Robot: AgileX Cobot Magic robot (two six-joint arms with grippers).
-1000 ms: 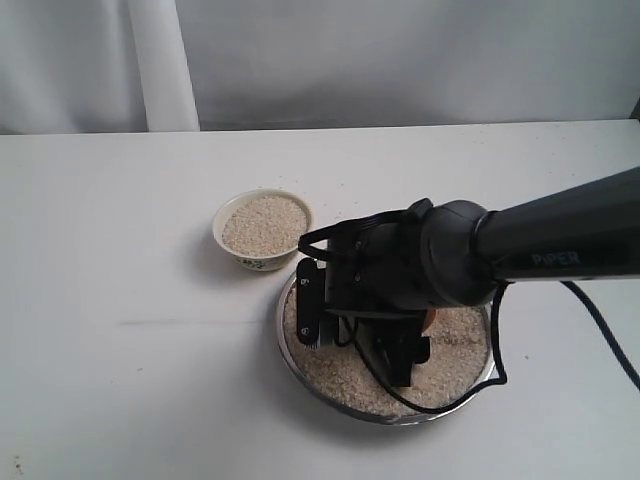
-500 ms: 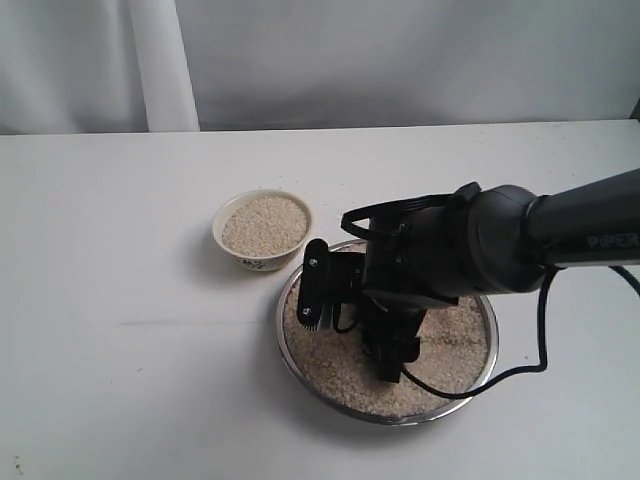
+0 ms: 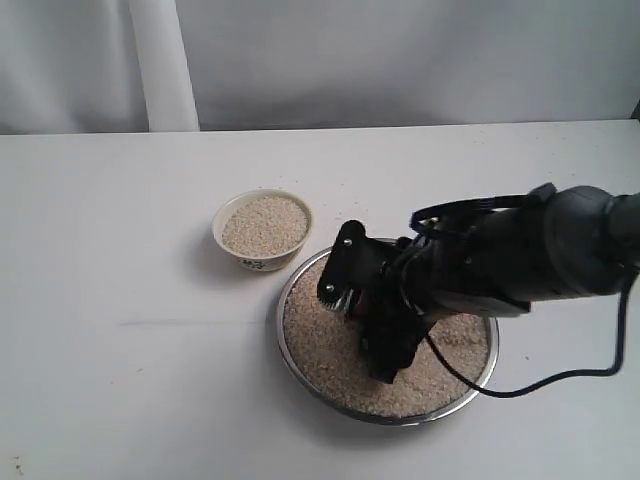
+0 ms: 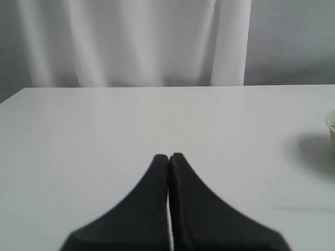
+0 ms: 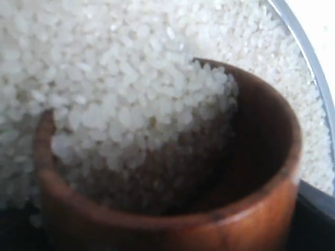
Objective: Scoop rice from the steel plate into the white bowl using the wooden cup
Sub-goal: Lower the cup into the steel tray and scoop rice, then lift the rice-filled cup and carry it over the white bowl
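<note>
While the exterior view shows the right gripper [image 3: 388, 360] down in beige uncooked rice [image 3: 320, 345] on the wide shiny steel plate [image 3: 280, 330], the small cream-white ceramic bowl [image 3: 263, 228] stands just beside it, full.

Left wrist view: the left gripper [image 4: 168, 158] hangs above the white table [image 4: 104, 120], jaws pressed together and empty.

Right wrist view: the right gripper clamps the tilted reddish-brown wooden cup [image 5: 251, 219], which is partly filled with rice.

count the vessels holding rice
3: the white bowl, the steel plate beside it, and the wooden cup dug into the plate's rice, visible only in the right wrist view.

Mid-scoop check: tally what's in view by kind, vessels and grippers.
plate: 1
bowl: 1
cup: 1
grippers: 2, left gripper and right gripper
Total: 5
</note>
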